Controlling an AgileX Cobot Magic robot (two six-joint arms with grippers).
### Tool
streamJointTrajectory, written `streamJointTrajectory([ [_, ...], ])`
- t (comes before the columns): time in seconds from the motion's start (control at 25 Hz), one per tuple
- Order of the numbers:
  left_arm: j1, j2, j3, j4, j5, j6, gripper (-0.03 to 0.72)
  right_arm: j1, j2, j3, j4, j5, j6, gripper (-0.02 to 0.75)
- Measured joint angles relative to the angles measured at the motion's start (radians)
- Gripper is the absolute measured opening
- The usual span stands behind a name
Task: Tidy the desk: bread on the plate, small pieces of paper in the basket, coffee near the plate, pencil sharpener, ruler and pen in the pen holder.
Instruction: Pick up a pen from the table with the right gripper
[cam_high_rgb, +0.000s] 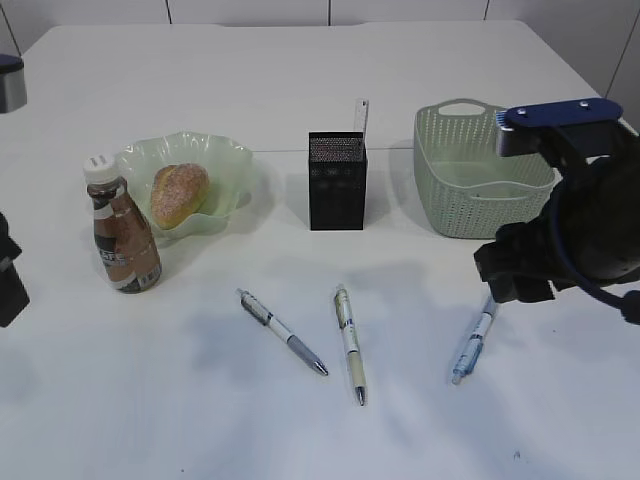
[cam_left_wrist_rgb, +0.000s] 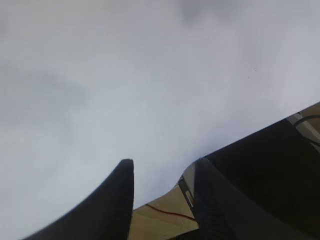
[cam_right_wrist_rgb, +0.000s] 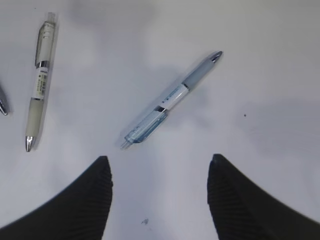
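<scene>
R gripper (cam_right_wrist_rgb: 159, 197): jaws standing wide apart, nothing between them; hovering over the blue pen (cam_right_wrist_rgb: 170, 100), which is lying diagonal at frame centre of the R wrist view, not touching it.
L gripper (cam_left_wrist_rgb: 162, 200): jaws partly apart, holding nothing; only bare white top under it, desk edge showing at lower right of the L wrist view.
Desk (cam_high_rgb: 320, 80): plain white top w/ a seam running across the upper part; pale wall panels along the top edge of the ext. view.
R arm: black, blue-capped, sitting at right edge of ext. view, above the blue pen.
L arm: just a dark bit showing at left edge, mid-height.
Bread (cam_high_rgb: 180, 194): lying in the plate (cam_high_rgb: 232, 160), upper left.
Coffee (cam_high_rgb: 123, 236): standing upright just beside the plate, lower left of it.
Pen holder (cam_high_rgb: 337, 181): centre, upright, w/ the ruler (cam_high_rgb: 360, 114) sticking out of it.
Basket (cam_high_rgb: 478, 170): upper right.
Grey pen (cam_high_rgb: 283, 332), white pen (cam_high_rgb: 350, 345): lying loose at lower centre.
</scene>
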Motion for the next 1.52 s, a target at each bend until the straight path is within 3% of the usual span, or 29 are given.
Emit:
streamJointTrajectory([
  [0.48,0.0,-0.091,0.073,0.0,-0.008,-0.031,0.274,0.012,0.202,-0.158,0.175,0.033,-0.094,0.468],
  [0.84,0.0,-0.091,0.073,0.017,-0.027,-0.036,0.269,0.148,0.391,-0.392,0.181,0.106,-0.096,0.427],
  [1.2,0.0,-0.091,0.073,0.047,-0.078,-0.036,0.268,0.15,0.624,-0.597,0.176,0.304,-0.03,0.426],
  [1.52,0.0,-0.091,0.073,0.047,-0.125,-0.036,0.268,0.15,0.722,-0.731,0.178,0.34,0.009,0.426],
])
